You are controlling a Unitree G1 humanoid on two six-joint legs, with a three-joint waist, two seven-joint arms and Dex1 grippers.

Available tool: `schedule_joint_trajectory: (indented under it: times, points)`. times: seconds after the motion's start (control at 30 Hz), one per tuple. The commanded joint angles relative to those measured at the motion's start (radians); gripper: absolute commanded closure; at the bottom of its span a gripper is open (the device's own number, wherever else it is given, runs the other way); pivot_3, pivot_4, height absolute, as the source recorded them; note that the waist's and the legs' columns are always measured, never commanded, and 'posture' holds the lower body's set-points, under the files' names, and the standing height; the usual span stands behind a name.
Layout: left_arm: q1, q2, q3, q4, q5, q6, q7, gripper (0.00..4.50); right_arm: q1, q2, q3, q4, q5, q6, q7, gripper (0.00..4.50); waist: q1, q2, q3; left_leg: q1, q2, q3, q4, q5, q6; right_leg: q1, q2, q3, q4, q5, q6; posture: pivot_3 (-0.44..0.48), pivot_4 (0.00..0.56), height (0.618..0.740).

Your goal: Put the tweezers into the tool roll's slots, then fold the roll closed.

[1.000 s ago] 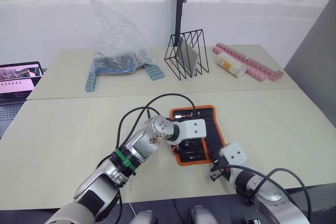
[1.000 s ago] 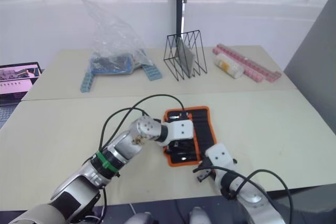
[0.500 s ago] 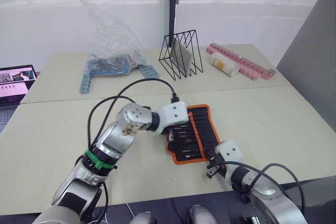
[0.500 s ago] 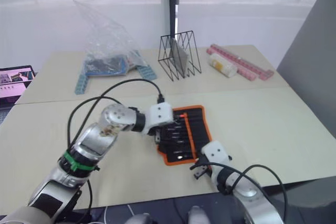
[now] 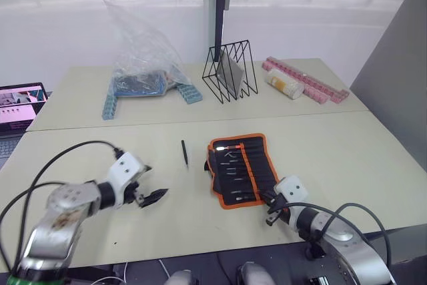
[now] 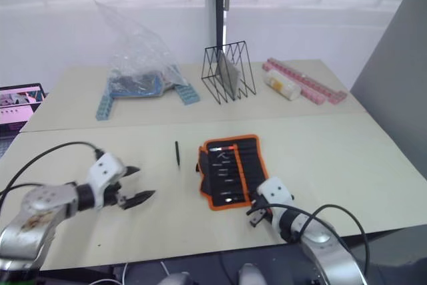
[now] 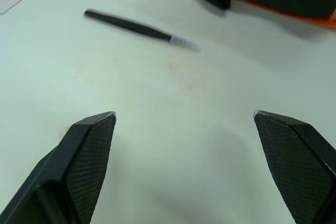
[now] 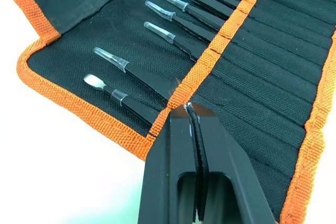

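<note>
My right pincer [image 8: 193, 109] has its two black fingers [image 8: 173, 156] pressed together, their tips resting on the orange inner stripe [image 8: 220, 45] of the open tool roll [image 8: 273, 72], close to its orange-piped edge [image 8: 79, 103]. On one side of the stripe, tweezers [image 8: 173, 38] sit in a row with their clear-capped tips lying bare on the black fabric and their bodies running under the stripe. On the other side lie the narrow slots [image 8: 283, 61], and pale table [image 8: 47, 171] shows past the piping.
</note>
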Motion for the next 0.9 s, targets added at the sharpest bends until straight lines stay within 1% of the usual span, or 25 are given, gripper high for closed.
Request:
schedule_joint_trajectory:
  times: [0.03, 0.1, 0.17, 0.3, 0.4, 0.47, 0.53, 0.83, 0.9]
  points:
    - [0.127, -0.049, 0.161, -0.087, -0.070, -0.056, 0.040, 0.03, 0.005, -0.014, 0.014, 0.082, -0.005, 0.012, 0.025, 4.50, 0.000, 0.000, 0.000, 0.000, 0.001, 0.000, 0.000, 0.000, 0.000, 0.000, 0.000, 0.000, -0.001, 0.000, 0.000, 0.000, 0.150, 0.724]
    - [0.215, -0.092, 0.244, -0.105, -0.109, -0.098, 0.047, 0.03, -0.002, -0.020, 0.009, 0.094, -0.003, 0.002, 0.038, 4.50, 0.000, 0.000, 0.000, 0.000, 0.002, 0.001, 0.000, 0.000, 0.000, 0.001, 0.000, 0.000, -0.001, 0.000, 0.000, 0.000, 0.150, 0.724]
    - [0.295, -0.123, 0.302, -0.108, -0.129, -0.154, 0.045, 0.03, -0.008, -0.026, 0.007, 0.106, -0.004, -0.007, 0.050, 4.50, -0.001, 0.000, 0.000, -0.001, 0.004, 0.001, 0.000, -0.001, -0.001, 0.001, -0.001, -0.001, -0.002, 0.000, -0.001, 0.000, 0.150, 0.724]
    - [0.424, -0.175, 0.347, -0.112, -0.154, -0.229, 0.054, 0.03, -0.022, -0.040, 0.006, 0.133, -0.007, -0.026, 0.075, 4.50, 0.002, 0.000, 0.000, 0.000, 0.007, 0.002, 0.000, -0.001, -0.002, 0.003, -0.001, -0.002, -0.004, 0.000, -0.001, 0.000, 0.150, 0.724]
    - [0.478, -0.214, 0.324, -0.139, -0.179, -0.262, 0.065, 0.03, -0.029, -0.043, 0.010, 0.142, -0.008, -0.034, 0.088, 4.50, 0.003, -0.001, 0.000, 0.001, 0.008, 0.002, 0.000, -0.002, -0.001, 0.009, -0.001, -0.003, -0.006, -0.002, 0.001, 0.000, 0.150, 0.724]
    - [0.494, -0.235, 0.304, -0.154, -0.187, -0.269, 0.083, 0.03, -0.030, -0.043, 0.011, 0.144, -0.009, -0.037, 0.093, 4.50, 0.005, -0.002, 0.001, 0.003, 0.009, 0.002, 0.000, -0.002, -0.001, 0.014, -0.001, -0.004, -0.008, -0.005, 0.005, 0.000, 0.150, 0.724]
    - [0.506, -0.246, 0.284, -0.165, -0.190, -0.267, 0.103, 0.03, -0.031, -0.044, 0.011, 0.146, -0.009, -0.040, 0.096, 4.50, 0.007, -0.002, 0.001, 0.004, 0.010, 0.002, 0.000, -0.002, -0.001, 0.016, -0.001, -0.004, -0.010, -0.006, 0.005, 0.000, 0.150, 0.724]
    - [0.497, -0.230, 0.214, -0.183, -0.184, -0.255, 0.170, 0.03, -0.043, -0.043, 0.011, 0.159, -0.013, -0.046, 0.105, 4.50, 0.002, -0.002, 0.001, 0.004, 0.011, 0.002, 0.000, -0.004, -0.002, 0.015, 0.001, -0.004, -0.010, -0.006, 0.005, 0.000, 0.150, 0.724]
    - [0.484, -0.227, 0.169, -0.192, -0.164, -0.236, 0.199, 0.03, -0.039, -0.043, 0.011, 0.158, -0.013, -0.047, 0.105, 4.50, 0.003, -0.002, 0.001, 0.004, 0.011, 0.002, 0.000, -0.004, -0.002, 0.015, 0.000, -0.004, -0.011, -0.006, 0.005, 0.000, 0.150, 0.724]
